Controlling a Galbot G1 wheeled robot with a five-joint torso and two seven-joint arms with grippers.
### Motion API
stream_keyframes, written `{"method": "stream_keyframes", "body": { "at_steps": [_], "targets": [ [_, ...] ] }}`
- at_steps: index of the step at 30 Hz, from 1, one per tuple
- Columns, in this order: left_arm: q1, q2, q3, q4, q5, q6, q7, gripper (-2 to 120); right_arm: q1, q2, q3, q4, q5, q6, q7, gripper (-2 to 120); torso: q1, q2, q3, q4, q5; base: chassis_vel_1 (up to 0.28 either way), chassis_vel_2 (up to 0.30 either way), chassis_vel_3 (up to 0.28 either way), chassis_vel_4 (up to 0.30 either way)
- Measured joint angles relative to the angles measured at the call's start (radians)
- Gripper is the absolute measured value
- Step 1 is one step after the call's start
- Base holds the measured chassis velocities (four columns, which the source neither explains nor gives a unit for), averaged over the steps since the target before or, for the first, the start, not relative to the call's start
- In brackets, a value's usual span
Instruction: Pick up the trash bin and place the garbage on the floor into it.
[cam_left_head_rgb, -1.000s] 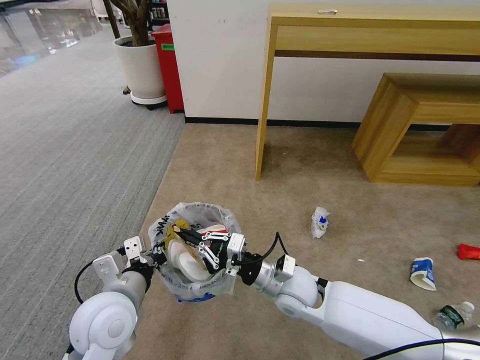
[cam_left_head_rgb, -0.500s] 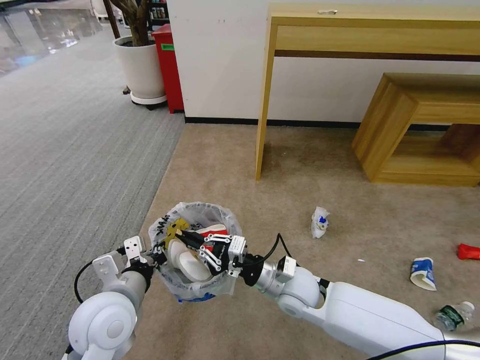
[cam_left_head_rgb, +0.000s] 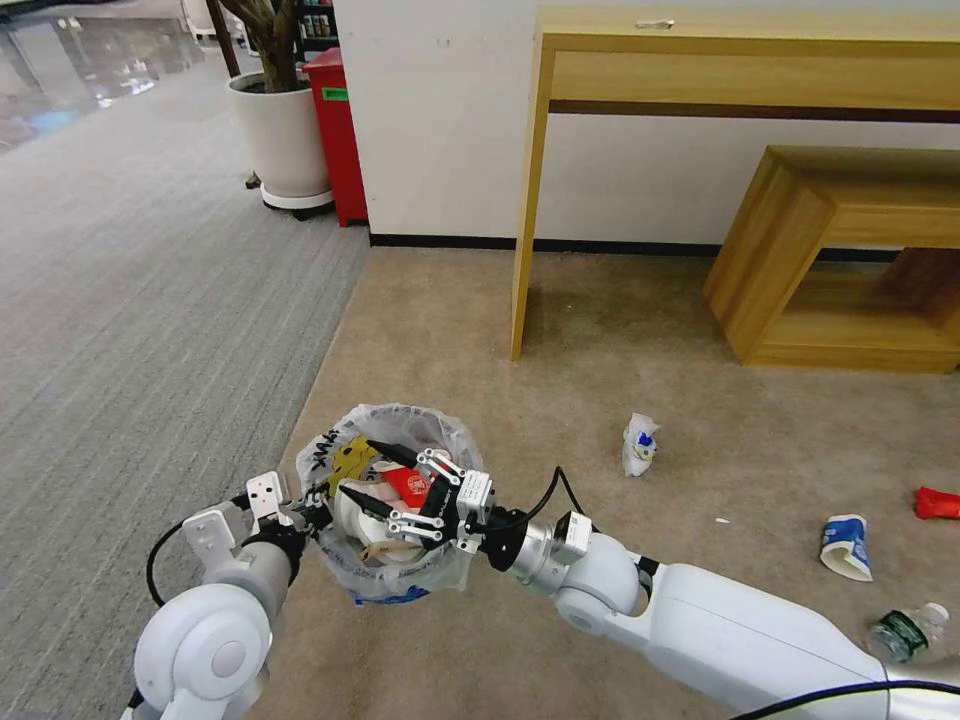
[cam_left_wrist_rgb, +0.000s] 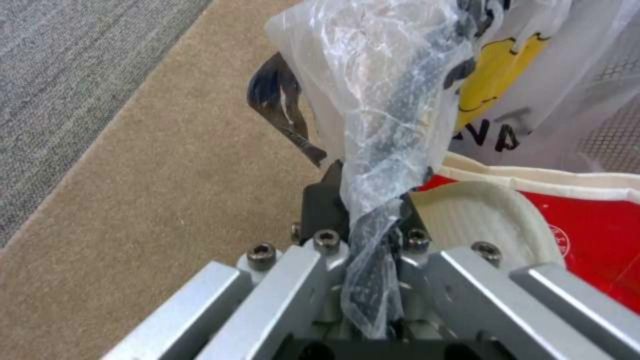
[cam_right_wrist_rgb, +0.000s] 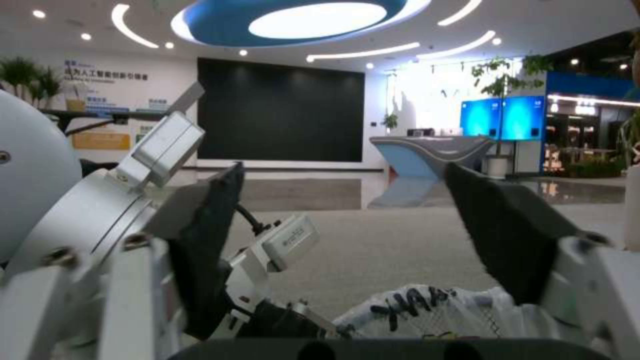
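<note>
Head view is showing the trash bin (cam_left_head_rgb: 390, 500) hanging off the floor (cam_left_head_rgb: 600, 400), my left gripper (cam_left_head_rgb: 305, 512) clamped on its rim. My right gripper (cam_left_head_rgb: 372, 472) is hovering over it, fingers spread; I'm judging a straight lift-out best, avoiding snagging the bag.

There's a light wood desk (cam_left_head_rgb: 740, 60) against the white wall, with a lower wooden shelf unit (cam_left_head_rgb: 850, 260) tucked beside it under the top. Off to the left, a big white planter (cam_left_head_rgb: 280, 140) with a tree sits on the grey ribbed carpet (cam_left_head_rgb: 130, 300), right next to a red box (cam_left_head_rgb: 338, 130), maybe a cabinet.
</note>
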Motion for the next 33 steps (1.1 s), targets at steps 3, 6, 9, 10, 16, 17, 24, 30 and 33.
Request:
{"method": "stream_keyframes", "body": {
  "at_steps": [3,6,9,10,16,17,24,30,33],
  "targets": [
    [0.002,-0.002,0.001,0.004,0.001,-0.001,0.001,0,-0.002,0.0,0.006,0.0,-0.003,0.0,0.003,96,0.0,0.0,0.0,0.0,0.0,0.0,0.0,0.0,0.0],
    [0.003,-0.003,0.002,0.005,0.003,-0.001,0.002,0,-0.002,0.0,0.011,0.0,-0.003,0.0,0.007,99,0.0,0.0,0.0,0.0,0.0,0.0,0.0,0.0,0.0],
    [0.004,-0.004,0.003,0.008,0.005,-0.001,0.003,0,0.0,0.002,0.018,0.0,-0.003,0.0,0.011,100,0.0,0.0,0.0,0.0,0.0,0.0,0.0,0.0,0.0],
    [0.005,-0.005,0.003,0.013,0.007,-0.001,0.004,0,0.002,0.003,0.026,0.0,-0.001,0.0,0.016,100,0.0,0.0,0.0,0.0,0.0,0.0,0.0,0.0,0.0],
    [0.007,-0.007,0.003,0.026,0.011,-0.003,0.006,0,0.009,0.005,0.068,0.014,0.01,-0.009,0.038,100,0.0,0.0,0.0,0.0,0.0,0.0,0.0,0.0,0.0],
    [0.006,-0.007,0.003,0.029,0.012,-0.003,0.006,0,0.01,0.004,0.082,0.019,0.015,-0.014,0.046,100,0.0,0.0,0.0,0.0,0.0,0.0,0.0,0.0,0.0],
    [0.004,-0.014,0.007,0.046,0.023,-0.004,0.01,0,0.023,-0.002,0.159,0.046,0.034,-0.039,0.096,100,0.0,0.0,0.0,0.0,0.0,0.0,0.0,0.0,0.0],
    [0.004,-0.018,0.008,0.053,0.03,-0.004,0.015,0,0.022,-0.007,0.234,0.055,0.037,-0.069,0.15,100,0.0,0.0,0.0,0.0,0.0,0.0,0.0,0.0,0.0],
    [0.004,-0.013,0.006,0.056,0.03,-0.005,0.015,0,0.014,-0.03,0.293,0.061,0.031,-0.102,0.203,100,0.0,0.0,0.0,0.0,0.0001,0.0,0.0,0.0,0.0]
  ]
}}
